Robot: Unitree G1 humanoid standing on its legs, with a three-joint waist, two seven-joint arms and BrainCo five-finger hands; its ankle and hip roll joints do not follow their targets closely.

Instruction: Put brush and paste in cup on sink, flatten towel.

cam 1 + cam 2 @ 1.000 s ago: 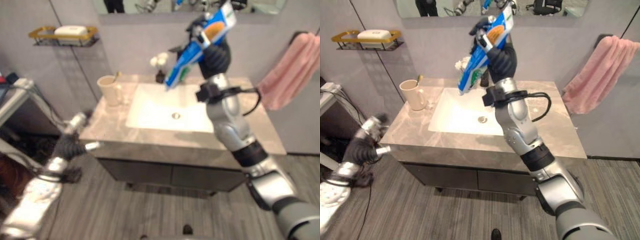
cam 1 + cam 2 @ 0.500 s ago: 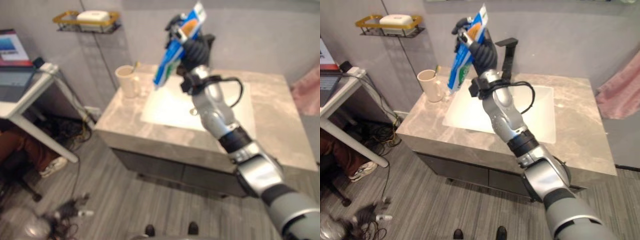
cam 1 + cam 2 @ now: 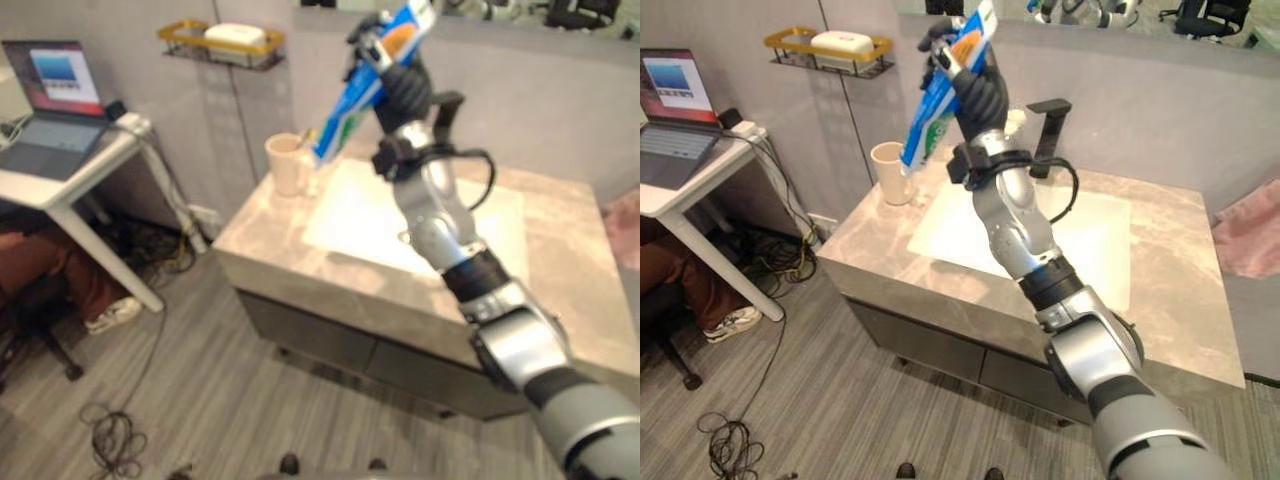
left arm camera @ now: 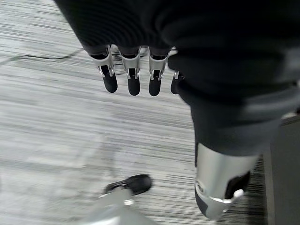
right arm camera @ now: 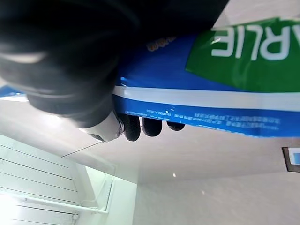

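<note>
My right hand (image 3: 405, 90) is raised high over the counter's left half, shut on a blue and green paste tube (image 3: 345, 115). The tube slants down toward the cream cup (image 3: 288, 165), its lower end just above and beside the cup's rim. In the right wrist view the fingers (image 5: 140, 126) curl round the paste tube (image 5: 211, 93). A white sink basin (image 3: 380, 220) is set into the marble counter (image 3: 560, 290). A pink towel (image 3: 1252, 232) hangs at the far right. My left hand (image 4: 133, 79) hangs low over the floor, fingers straight and empty.
A black tap (image 3: 1048, 120) stands behind the basin. A gold wall shelf (image 3: 222, 42) with soap hangs above the cup. A white table (image 3: 70, 170) with a laptop (image 3: 45, 115) stands to the left, a seated person's leg (image 3: 50, 285) under it.
The camera has swung left, bringing the laptop table into view. My left arm has dropped from the counter's edge toward the floor. The right hand has brought the raised paste closer to the cup.
</note>
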